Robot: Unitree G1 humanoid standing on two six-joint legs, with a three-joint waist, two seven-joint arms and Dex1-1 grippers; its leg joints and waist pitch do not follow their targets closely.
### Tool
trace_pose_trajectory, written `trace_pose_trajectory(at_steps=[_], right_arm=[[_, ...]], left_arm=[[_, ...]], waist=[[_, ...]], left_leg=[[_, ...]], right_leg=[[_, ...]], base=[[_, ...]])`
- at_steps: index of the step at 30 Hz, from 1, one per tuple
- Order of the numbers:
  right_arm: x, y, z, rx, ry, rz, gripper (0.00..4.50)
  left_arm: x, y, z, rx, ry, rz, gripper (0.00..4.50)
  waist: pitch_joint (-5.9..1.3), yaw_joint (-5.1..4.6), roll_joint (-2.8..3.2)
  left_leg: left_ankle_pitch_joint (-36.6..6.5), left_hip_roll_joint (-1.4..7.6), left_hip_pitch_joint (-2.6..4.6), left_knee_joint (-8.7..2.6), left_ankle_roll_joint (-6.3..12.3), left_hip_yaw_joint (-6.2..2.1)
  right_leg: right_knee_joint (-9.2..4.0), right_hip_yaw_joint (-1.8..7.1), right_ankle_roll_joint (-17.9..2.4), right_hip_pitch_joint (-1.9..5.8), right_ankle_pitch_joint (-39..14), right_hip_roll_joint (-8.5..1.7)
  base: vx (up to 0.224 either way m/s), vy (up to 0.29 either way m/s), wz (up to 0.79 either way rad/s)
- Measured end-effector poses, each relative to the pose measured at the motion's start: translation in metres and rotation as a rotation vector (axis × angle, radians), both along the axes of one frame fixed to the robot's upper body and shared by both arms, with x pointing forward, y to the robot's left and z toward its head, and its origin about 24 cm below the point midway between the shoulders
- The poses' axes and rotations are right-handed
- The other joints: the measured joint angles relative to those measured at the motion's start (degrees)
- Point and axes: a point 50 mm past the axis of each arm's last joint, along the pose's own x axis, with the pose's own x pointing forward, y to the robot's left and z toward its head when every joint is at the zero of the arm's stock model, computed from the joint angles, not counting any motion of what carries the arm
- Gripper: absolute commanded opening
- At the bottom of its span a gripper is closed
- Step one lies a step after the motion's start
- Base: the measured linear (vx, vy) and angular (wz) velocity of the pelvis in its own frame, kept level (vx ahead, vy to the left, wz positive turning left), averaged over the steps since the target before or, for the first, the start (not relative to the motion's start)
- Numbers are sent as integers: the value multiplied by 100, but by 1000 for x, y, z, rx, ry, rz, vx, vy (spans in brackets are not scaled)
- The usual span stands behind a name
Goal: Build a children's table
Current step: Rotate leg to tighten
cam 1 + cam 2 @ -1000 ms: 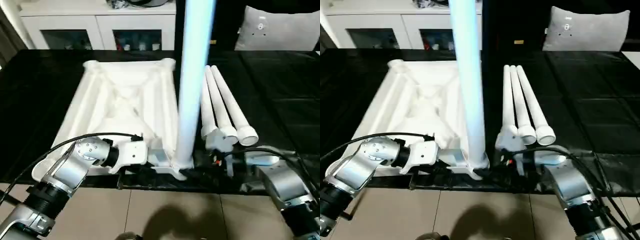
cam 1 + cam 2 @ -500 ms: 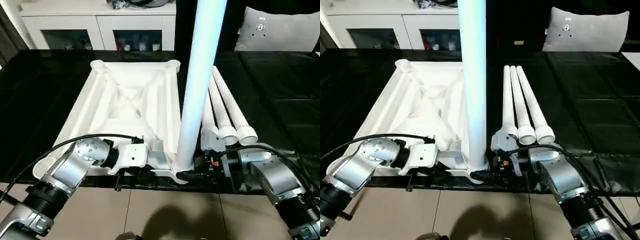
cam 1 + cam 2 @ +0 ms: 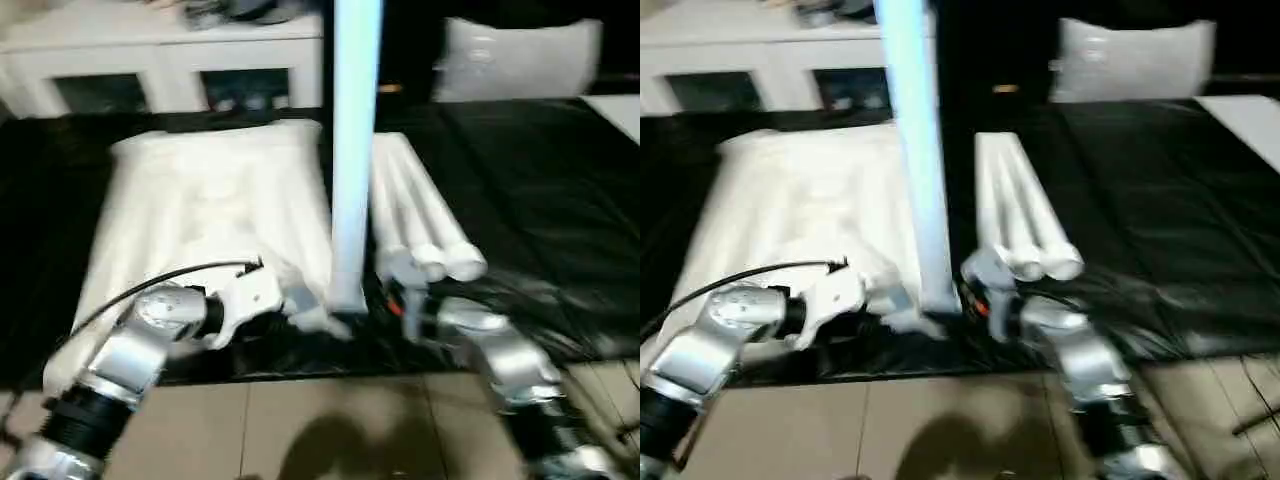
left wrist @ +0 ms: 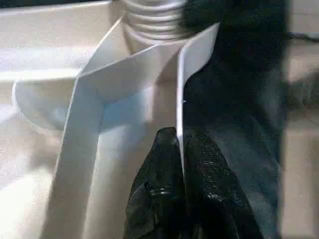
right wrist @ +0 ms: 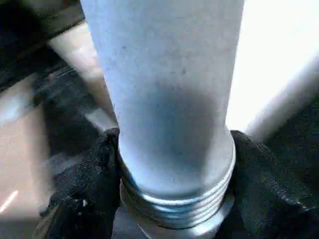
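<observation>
Fingers of the left gripper point(image 4: 180, 164): pressed together on a thin white wall of the tabletop point(image 3: 190, 200), one black finger on each side of it.
Left arm point(image 3: 130, 350): silver, with a black cable looping over it; it reaches in to the near edge of the tabletop, close to the near right corner.
Tabletop: white plastic, lying upside down on the black work surface point(image 3: 540, 180), on the left part of it. Its ribs face up.
Corner socket point(image 4: 154, 17): round, with rings on it, just past the left gripper's fingertips.
Standing leg point(image 3: 352, 150): a long white tube, upright, with its lower end at the near right corner of the tabletop. It looks pale blue in the light. Its top goes out of the picture.
Three spare legs point(image 3: 420, 215): white tubes lying side by side, touching each other, just to the right of the tabletop. Their wide open ends point at the robot.
Fingers of the right gripper point(image 5: 174, 194): one black finger point(image 5: 87, 184) on each side of the standing leg, hugging it just above its ringed end.
Right arm point(image 3: 500, 355): silver, coming in from the right, next to the near ends of the spare legs.
Cabinet point(image 3: 160, 60): white, with dark glass doors, behind the work surface.
Pillow point(image 3: 515, 60): pale grey, at the back on the right.
</observation>
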Motion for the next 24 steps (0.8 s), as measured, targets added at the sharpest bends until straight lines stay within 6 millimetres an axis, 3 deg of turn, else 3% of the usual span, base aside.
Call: trace_pose_trajectory(at_steps=[2,7,9,15,19,24], right_arm=[[10,6,-1,0,-4,-133,275],[19,15,-1,-25,-24,-252,275],[19,16,-1,-29,-32,-256,331],[19,18,-1,-16,-41,-268,389],[9,6,-1,-17,-69,-226,432],[-2,-12,2,-31,-87,-126,443]], left_arm=[[1,-14,-2,-42,-13,94,0],[3,-27,-4,-55,-36,207,0],[3,-27,-3,-49,-37,218,0],[3,-31,0,-41,-43,200,0],[3,-30,2,-24,-52,145,0],[5,-26,5,-10,-65,83,0]], waist=[[8,-86,-19],[19,-77,-39],[25,-73,-45],[31,-55,-29],[29,72,-29],[23,172,-21]], left_leg=[[-1,-1,23,16,-1,-18],[-2,-5,23,14,-1,-18],[-2,-5,21,12,-1,-18],[-2,-7,-7,-10,0,-17],[-2,-12,-17,-8,2,-9],[-2,-11,-17,-42,1,-5]], right_leg=[[-13,-9,2,-8,-1,0],[-24,-5,2,-6,-1,1],[-29,-5,2,-9,-1,1],[-94,-3,2,-9,-1,3],[-94,11,-8,-8,17,3],[-88,9,-14,-12,63,5]], base=[[0,0,0],[0,0,0],[0,0,0],[0,0,0],[0,0,0],[0,0,0]])
